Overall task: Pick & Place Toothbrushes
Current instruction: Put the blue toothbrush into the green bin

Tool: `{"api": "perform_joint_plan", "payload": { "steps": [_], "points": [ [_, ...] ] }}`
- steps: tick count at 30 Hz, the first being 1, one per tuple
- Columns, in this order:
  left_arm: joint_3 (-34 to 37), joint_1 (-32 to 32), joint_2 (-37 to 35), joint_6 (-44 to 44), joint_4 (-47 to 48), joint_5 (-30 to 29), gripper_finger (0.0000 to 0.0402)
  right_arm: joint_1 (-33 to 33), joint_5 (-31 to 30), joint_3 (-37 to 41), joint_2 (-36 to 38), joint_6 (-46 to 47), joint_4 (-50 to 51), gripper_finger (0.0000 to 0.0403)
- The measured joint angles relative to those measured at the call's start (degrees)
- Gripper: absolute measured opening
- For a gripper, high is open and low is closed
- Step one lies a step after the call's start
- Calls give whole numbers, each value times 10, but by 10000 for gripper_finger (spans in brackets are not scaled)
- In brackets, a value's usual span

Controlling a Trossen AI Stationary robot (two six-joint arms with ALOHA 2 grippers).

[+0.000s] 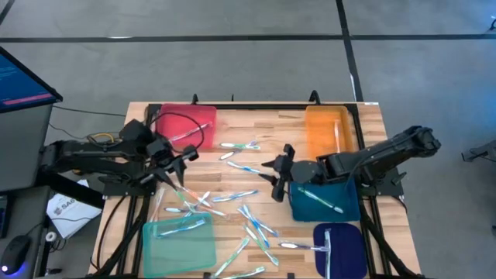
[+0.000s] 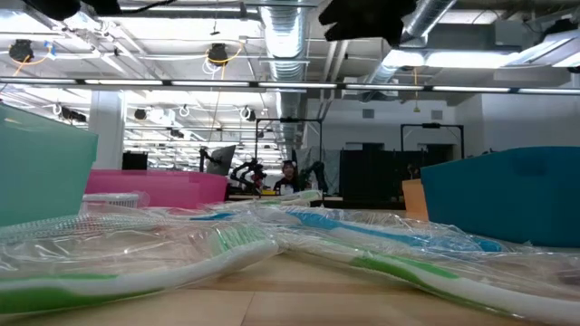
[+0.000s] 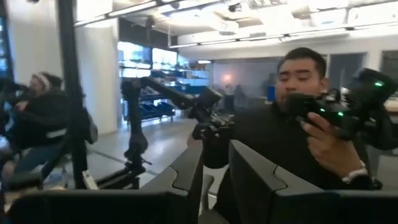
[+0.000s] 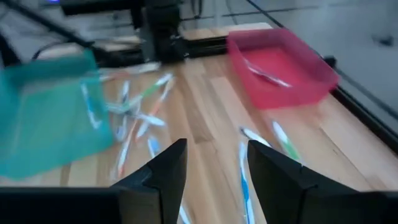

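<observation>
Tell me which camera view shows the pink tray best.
The high view: the pink tray shows whole from above at the table's far left, with a toothbrush inside and a black cable looping above. The right wrist view shows it at an angle, slightly blurred. The low view catches only its side wall. The left wrist view misses it.
</observation>
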State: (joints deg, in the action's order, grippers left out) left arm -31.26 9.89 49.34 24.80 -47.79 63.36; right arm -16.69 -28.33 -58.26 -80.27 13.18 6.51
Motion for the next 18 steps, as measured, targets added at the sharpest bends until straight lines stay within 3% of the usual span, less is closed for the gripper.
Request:
{"api": "perform_joint_plan", "payload": {
  "steps": [6,10,18],
  "points": [
    [1,-3,-7,-1,2,-2,72,-13,0,0,-39,-86,-98,162],
    [1,-5,-6,9,6,-9,72,1,0,-1,-66,-88,-131,160],
    [1,-24,-5,7,20,-11,72,71,0,-36,-100,18,4,145]
  ]
}}
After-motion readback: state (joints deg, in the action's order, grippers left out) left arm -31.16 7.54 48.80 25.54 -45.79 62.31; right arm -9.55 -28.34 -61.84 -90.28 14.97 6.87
